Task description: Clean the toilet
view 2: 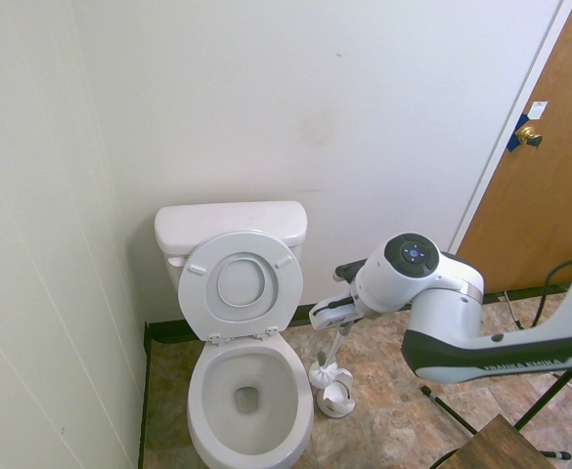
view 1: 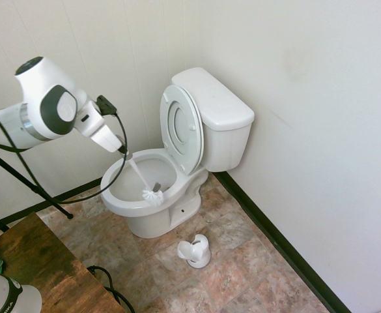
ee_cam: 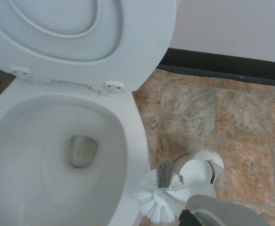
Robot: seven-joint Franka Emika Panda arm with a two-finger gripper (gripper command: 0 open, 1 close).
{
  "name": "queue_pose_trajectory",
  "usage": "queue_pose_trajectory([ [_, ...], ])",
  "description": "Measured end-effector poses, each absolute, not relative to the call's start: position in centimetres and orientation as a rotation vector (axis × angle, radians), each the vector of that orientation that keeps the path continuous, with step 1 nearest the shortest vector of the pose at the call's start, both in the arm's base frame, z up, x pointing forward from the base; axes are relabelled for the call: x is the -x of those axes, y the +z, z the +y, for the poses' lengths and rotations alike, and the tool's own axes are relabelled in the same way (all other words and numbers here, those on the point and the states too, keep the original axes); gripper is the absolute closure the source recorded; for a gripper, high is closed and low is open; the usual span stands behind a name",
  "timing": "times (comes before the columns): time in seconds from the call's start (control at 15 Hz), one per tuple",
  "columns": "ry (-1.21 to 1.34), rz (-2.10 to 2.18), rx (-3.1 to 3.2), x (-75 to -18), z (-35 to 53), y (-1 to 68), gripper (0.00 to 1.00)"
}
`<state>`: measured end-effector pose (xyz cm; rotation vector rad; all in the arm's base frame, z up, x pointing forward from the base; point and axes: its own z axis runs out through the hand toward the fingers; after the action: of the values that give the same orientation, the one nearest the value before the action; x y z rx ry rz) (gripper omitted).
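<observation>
The white toilet [view 1: 216, 107] stands in the corner with its lid and ring seat [view 2: 242, 283] raised against the tank. The bowl [ee_cam: 57, 155] is open, with the drain showing. My gripper [view 1: 122, 151] is shut on the thin handle of a white toilet brush [view 1: 152, 194]. The handle slants down from the gripper. The bristle head [ee_cam: 160, 201] hangs just outside the bowl's rim [ee_cam: 136, 141], on the side of the holder. In the second exterior view the brush head [view 2: 323, 375] sits right above the small white brush holder [view 2: 340, 397].
The brush holder [view 1: 195, 251] stands on the brown tile floor [view 1: 242, 261] beside the bowl's base. Walls with a black baseboard [view 1: 275, 241] close in behind and beside the toilet. A wooden door [view 2: 550, 166] is at the far right.
</observation>
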<state>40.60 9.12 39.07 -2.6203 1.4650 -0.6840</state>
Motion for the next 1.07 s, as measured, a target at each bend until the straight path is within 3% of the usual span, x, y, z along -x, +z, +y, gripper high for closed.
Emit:
queue_pose_trajectory([
  [0.73, -0.753, 1.280, 2.542, -38.3, 16.5, 41.2, 1.00],
  [1.07, -0.826, 1.291, 2.509, -42.5, 21.5, 41.3, 1.00],
])
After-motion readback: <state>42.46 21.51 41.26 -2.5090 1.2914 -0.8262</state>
